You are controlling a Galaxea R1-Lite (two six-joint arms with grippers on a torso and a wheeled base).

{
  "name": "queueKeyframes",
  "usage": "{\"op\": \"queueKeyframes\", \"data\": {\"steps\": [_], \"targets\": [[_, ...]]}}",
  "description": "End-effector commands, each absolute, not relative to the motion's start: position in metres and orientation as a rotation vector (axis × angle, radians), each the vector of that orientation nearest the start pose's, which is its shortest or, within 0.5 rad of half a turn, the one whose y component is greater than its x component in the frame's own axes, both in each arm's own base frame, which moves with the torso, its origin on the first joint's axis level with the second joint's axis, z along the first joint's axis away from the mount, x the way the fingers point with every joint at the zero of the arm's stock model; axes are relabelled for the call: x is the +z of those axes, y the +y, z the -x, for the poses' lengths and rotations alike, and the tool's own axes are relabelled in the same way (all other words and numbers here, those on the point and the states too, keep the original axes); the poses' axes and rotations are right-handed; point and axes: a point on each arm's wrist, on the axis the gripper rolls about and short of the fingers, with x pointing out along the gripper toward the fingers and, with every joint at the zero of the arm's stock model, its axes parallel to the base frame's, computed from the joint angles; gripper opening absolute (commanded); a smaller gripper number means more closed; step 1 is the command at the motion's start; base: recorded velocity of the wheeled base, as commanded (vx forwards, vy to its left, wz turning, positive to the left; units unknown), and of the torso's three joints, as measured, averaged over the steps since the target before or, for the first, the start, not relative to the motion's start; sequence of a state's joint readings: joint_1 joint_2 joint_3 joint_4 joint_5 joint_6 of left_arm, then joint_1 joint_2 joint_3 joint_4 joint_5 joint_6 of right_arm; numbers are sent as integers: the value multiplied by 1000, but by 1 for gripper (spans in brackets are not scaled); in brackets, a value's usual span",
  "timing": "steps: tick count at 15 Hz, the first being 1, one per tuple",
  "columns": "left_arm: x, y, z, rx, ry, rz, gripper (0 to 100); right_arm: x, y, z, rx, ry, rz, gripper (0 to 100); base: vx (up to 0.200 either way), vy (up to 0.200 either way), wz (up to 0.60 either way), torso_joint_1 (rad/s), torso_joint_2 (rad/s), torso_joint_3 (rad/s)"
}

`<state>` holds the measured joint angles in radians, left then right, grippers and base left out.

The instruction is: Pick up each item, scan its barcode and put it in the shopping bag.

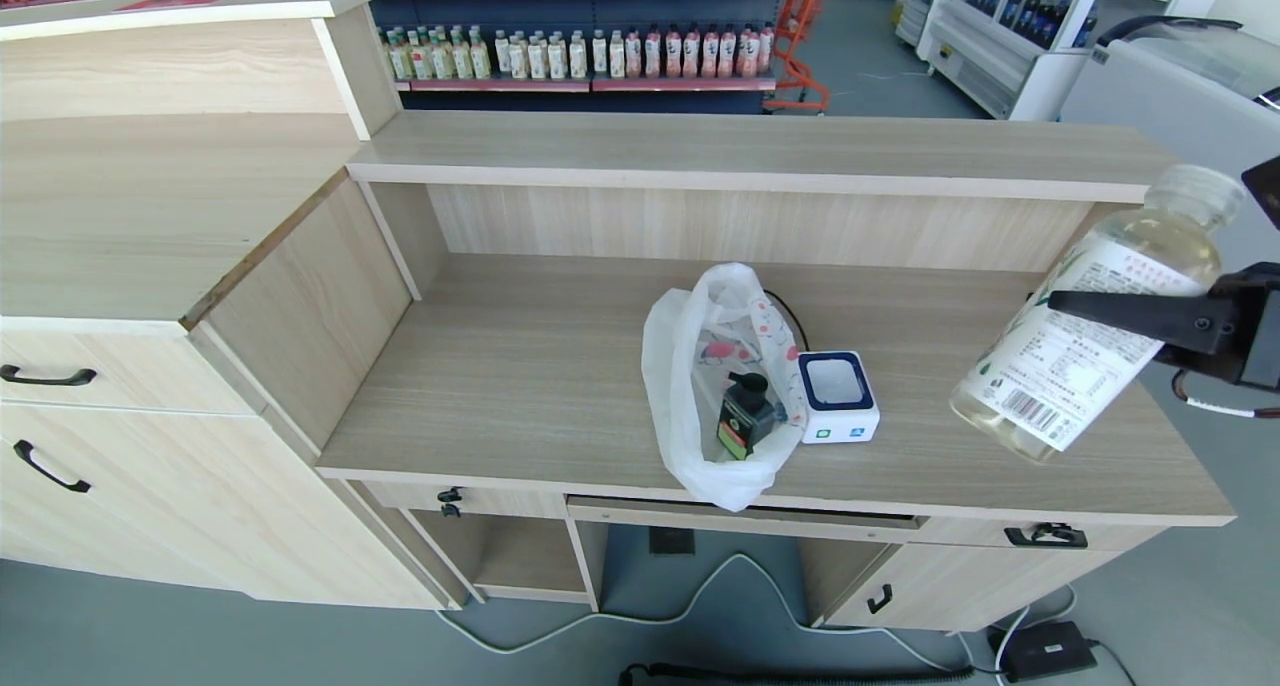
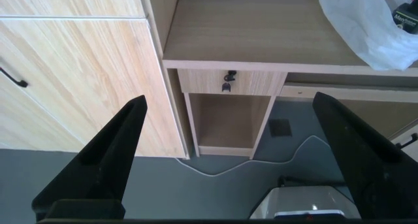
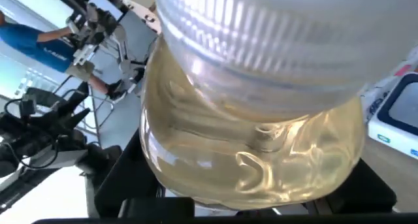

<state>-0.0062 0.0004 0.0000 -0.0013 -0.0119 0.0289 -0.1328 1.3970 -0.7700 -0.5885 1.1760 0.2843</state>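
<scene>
Shop counter (image 1: 520,366): bag (image 1: 668,366) lies open just beside the scanner (image 1: 838,396), with one dark item (image 1: 745,421) inside. Right gripper (image 1: 1100,311) is clamped on the bottle (image 1: 1085,366), held tilted above the counter's right end with the barcode end lowest, probably for scanning. Left gripper (image 2: 228,165) hangs before the counter front, spread wide and empty.

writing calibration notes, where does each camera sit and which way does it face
Head: on the head, facing forward and down at counter, bag and scanner; right fingers holding the bottle show at its right edge.
Left wrist: on the left arm, facing down past the counter's front to the floor, between open left fingers.
Right wrist: on the right arm, facing along the gripped bottle.
Shared: bag in head and left wrist; bottle and scanner in head and right wrist.
</scene>
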Motion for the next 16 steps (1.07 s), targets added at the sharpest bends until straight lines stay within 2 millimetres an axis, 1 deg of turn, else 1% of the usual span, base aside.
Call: {"op": "queueKeyframes", "data": {"steps": [1, 2, 4, 5, 7, 9, 16], "targets": [[76, 0, 23, -18, -2, -29, 100, 274, 21, -186, 1186, 139, -264, 0, 0, 0, 0, 0, 0, 0], [76, 0, 23, -18, -2, -29, 100, 279, 29, -179, 1232, 138, -269, 0, 0, 0, 0, 0, 0, 0], [76, 0, 23, -18, -2, -29, 100, 281, 39, -171, 1291, 141, -268, 0, 0, 0, 0, 0, 0, 0], [76, 0, 23, -18, -2, -29, 100, 283, 45, -162, 1338, 140, -262, 0, 0, 0, 0, 0, 0, 0], [76, 0, 23, -18, -3, -29, 100, 279, 52, -149, 1397, 146, -257, 0, 0, 0, 0, 0, 0, 0], [76, 0, 23, -18, -2, -29, 100, 277, 57, -140, 1436, 150, -255, 0, 0, 0, 0, 0, 0, 0], [76, 0, 23, -18, -2, -29, 100, 284, 57, -139, 1443, 153, -276, 0, 0, 0, 0, 0, 0, 0]]}}
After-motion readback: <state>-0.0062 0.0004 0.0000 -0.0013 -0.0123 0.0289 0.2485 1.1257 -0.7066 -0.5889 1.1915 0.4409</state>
